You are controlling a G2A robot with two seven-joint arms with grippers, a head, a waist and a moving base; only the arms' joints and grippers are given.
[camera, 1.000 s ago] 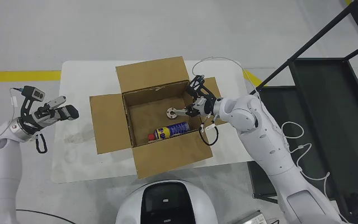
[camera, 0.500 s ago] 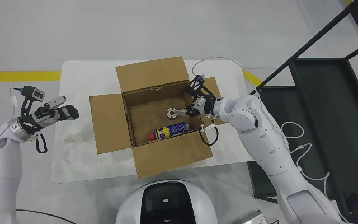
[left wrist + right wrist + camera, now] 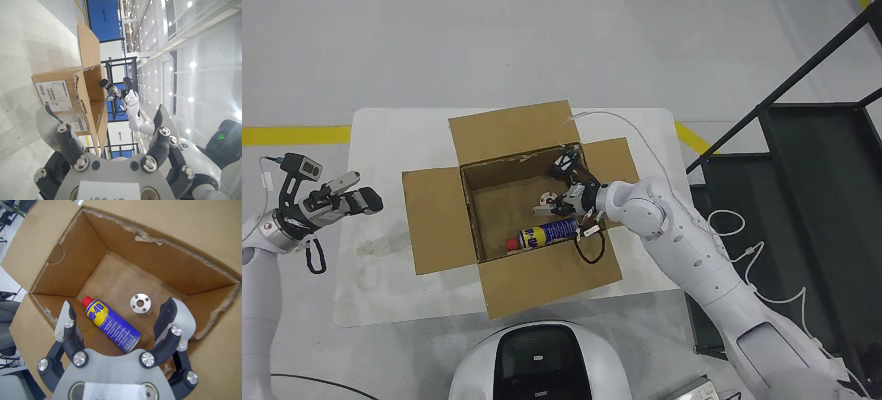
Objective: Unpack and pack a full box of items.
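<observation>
Gaping corrugated box [image 3: 151,262] (torn rims): 1 cylindrical can [image 3: 113,325], 1 metal disc [image 3: 140,303]

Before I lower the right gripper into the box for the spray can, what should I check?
1. Right gripper open and empty: ok.
2. Right gripper above the cardboard box opening, flaps folded outward: ok.
3. Spray can lying on its side on the box floor, nothing on it: ok.
4. Metal flange apart from the can: ok.
5. Grip squared across the can's body: cannot tell; it lies diagonally in the right wrist view.
6. Left gripper open, clear of the box: ok.
</observation>
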